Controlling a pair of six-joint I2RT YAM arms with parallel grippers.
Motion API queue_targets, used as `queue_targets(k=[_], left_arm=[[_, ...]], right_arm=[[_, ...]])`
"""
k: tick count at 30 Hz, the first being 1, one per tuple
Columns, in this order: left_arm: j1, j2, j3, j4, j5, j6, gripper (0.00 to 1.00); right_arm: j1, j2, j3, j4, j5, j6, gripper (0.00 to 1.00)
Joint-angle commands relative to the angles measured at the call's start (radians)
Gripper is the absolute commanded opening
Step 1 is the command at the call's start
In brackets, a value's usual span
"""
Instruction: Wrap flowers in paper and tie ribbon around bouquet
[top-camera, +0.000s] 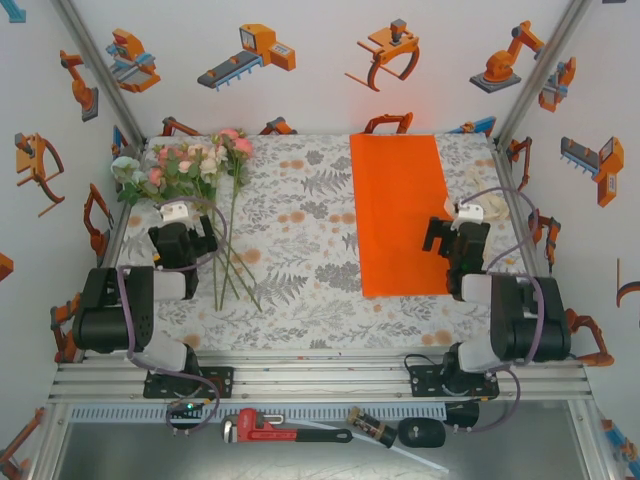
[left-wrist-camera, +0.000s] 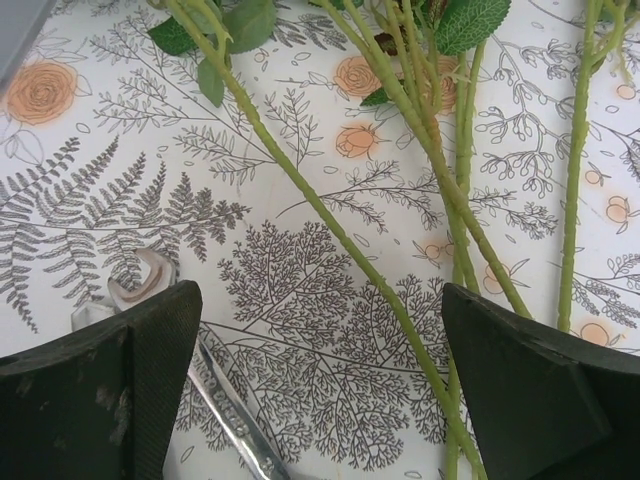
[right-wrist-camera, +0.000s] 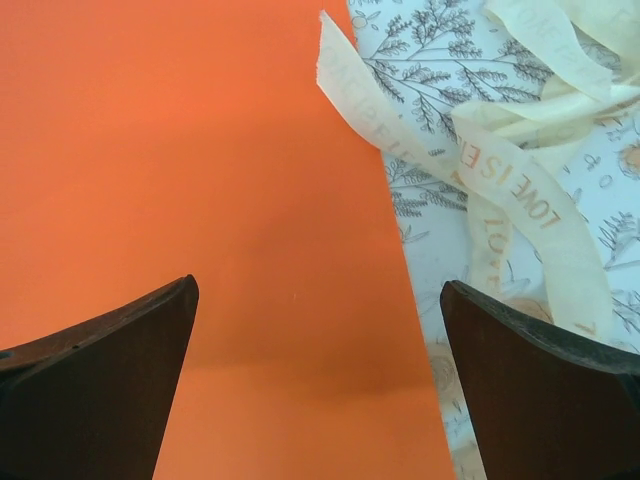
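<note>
The left claw (left-wrist-camera: 318, 300) hangs wide open and empty over the flowers (top-camera: 190, 165). The right claw (right-wrist-camera: 318, 290), equally wide and empty, is over the paper (right-wrist-camera: 200, 150) beside the ribbon (right-wrist-camera: 520, 185).

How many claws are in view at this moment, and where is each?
2. The left claw is open above the green stems of the flowers, left on the table; the right claw is open above the right edge of the paper, ribbon beside it. None seem hidden.

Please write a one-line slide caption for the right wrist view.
Open right pincer over the edge of the orange paper, cream ribbon lying loose on the printed tablecloth beside it.
</note>
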Motion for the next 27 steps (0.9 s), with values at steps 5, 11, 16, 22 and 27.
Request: queue_targets(k=[5,11,16,22,27], left_arm=[[-0.123,-0.406,0.177,-0.564,-0.24,-0.213,0.97],[-0.279,-0.305,0.499,-0.892,0.075,-0.496,1.0],[-0.491,-0.008,0.737,-0.985,0.199,-0.487,0.89],[-0.668,0.273,0.91,-0.986,0.27,-0.479,0.84],[-0.75,0.452,1.028,-0.98,0.321,-0.482,0.81]], right_arm=[[0.006,-0.192,0.248,-0.655,-0.064,0.395,0.99],[-0.009,-0.016,0.411,-0.869,-0.186,0.372,0.99],[-0.029,0.052,0.42,-0.891,-0.073,0.387,0.99],[-0.16,0.043,0.366,-0.925,-0.079,0.43,1.0],[-0.26,0.039,0.282,-0.855,-0.166,0.41,0.99]])
